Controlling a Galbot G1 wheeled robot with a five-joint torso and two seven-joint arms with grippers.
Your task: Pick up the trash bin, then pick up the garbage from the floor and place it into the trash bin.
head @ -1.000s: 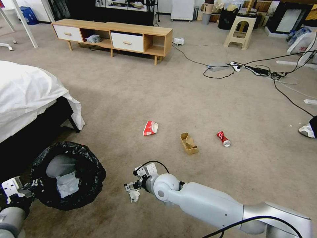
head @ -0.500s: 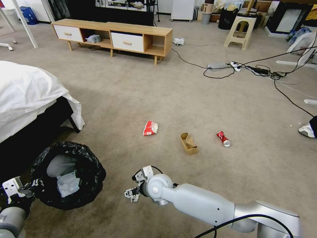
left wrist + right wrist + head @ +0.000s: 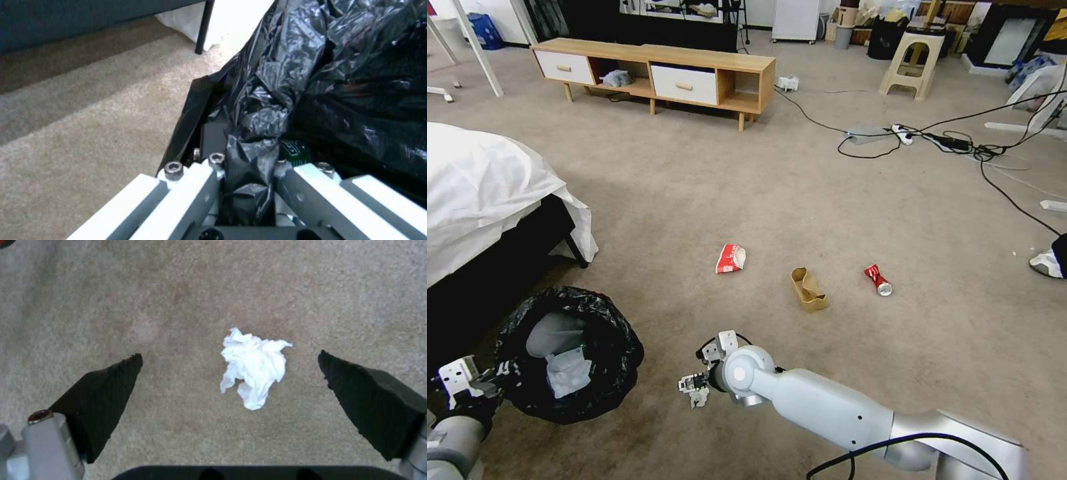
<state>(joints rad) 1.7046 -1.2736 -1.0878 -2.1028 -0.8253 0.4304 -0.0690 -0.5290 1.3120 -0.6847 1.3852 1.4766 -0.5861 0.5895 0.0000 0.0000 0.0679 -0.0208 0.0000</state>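
Lower and a little nearer the robot than a second ago, the right arm now reaches across the carpet with its right pincer (image 3: 696,385) hanging over one crumpled white tissue (image 3: 253,366); the bin has shifted slightly toward 3 o'clock with the left arm.

Going by size: one bed (image 3: 480,193) with a white cover fills the 9 o'clock side of the head view, and one long wooden cabinet (image 3: 654,73) with two white drawers stands far off near 11 o'clock. One pale plastic stool (image 3: 912,63) sits toward 1 o'clock, with a tangle of black cables (image 3: 954,143) on the floor beside it.

One trash bin (image 3: 570,353), lined with a crinkled black bag, sits at about 8 o'clock, off the bed's corner, with one white tissue lying inside. The left pincer (image 3: 249,180) is clamped on the bag-covered rim, its two fingers (image 3: 195,190) pressing the folded plastic between them.

Three litter pieces lie in a loose row mid-floor, well apart from one another: one brown paper box (image 3: 808,290) near the centre, one red-white snack wrapper (image 3: 731,258) toward 9 o'clock of it, one crushed red can (image 3: 878,279) toward 3 o'clock of it.

In the right wrist view the two dark fingertips (image 3: 106,390) stand wide apart, holding nothing, the tissue lying on the carpet between them and touching neither.
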